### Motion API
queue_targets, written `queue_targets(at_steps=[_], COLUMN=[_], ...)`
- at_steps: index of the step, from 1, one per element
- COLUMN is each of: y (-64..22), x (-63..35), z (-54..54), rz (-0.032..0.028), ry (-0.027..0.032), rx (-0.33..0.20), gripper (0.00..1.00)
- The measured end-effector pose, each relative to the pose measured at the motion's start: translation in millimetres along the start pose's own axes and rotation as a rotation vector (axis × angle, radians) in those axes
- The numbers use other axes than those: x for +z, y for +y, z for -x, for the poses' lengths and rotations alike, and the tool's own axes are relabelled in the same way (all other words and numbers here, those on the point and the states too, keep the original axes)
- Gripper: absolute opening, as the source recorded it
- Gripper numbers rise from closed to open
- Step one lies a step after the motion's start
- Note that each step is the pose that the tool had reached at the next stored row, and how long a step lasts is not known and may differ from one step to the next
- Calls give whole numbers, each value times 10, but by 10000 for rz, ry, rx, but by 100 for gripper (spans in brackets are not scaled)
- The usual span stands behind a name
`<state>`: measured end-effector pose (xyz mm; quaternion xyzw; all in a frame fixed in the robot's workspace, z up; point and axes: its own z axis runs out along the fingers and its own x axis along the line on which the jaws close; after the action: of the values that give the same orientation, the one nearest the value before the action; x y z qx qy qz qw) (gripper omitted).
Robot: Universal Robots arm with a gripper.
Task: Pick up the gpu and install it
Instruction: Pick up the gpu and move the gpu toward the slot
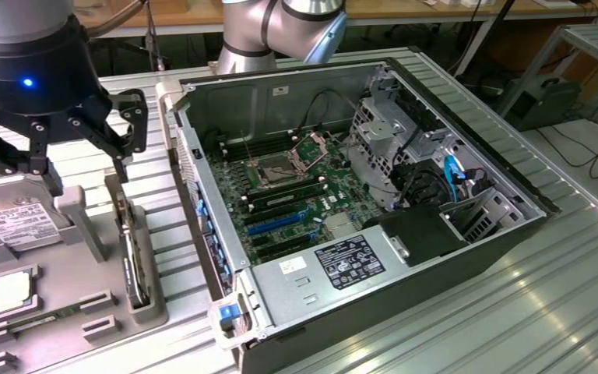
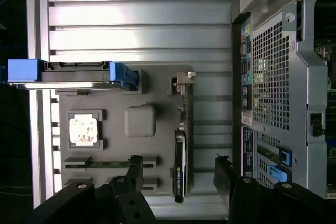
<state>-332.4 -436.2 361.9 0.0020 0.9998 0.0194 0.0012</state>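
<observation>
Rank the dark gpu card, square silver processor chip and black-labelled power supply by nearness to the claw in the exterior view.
1. Dark gpu card: on edge in the grey tray, under the open claw.
2. Square silver processor chip: in the tray, exterior view's left.
3. Black-labelled power supply: inside the case, exterior view's right.

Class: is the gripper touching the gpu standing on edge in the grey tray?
Apart. In the wrist view the gpu lies midway between the two fingers of the open gripper, with a plain gap showing on each side of the card.
</observation>
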Motion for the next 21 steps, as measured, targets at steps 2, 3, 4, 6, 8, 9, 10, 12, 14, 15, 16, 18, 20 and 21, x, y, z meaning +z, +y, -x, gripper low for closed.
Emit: queue_targets(at_steps=[2, 3, 4, 6, 8, 9, 10, 12, 14, 15, 16, 18, 20, 21], y=[-9, -10, -11, -19, -63, -94, -117, -147, -153, -154, -155, -157, -158, -159], x=[25, 37, 55, 82, 108, 120, 134, 172, 212, 229, 251, 288, 323, 342], z=[0, -1, -1, 1, 0, 0, 0, 1, 0, 0, 0, 0, 0, 0], rz=[1, 1, 1, 3, 2, 3, 2, 4, 2, 2, 3, 1, 1, 1], ry=[7, 11, 20, 31, 36, 36, 36, 28, 28, 27, 24, 21, 19, 19], rx=[-183, -283, -497, -817, -897, -898, -899, -888, -870, -860, -802, -705, -663, -649], gripper=[66, 66, 66, 66, 66, 66, 66, 66, 66, 66, 66, 66, 66, 66])
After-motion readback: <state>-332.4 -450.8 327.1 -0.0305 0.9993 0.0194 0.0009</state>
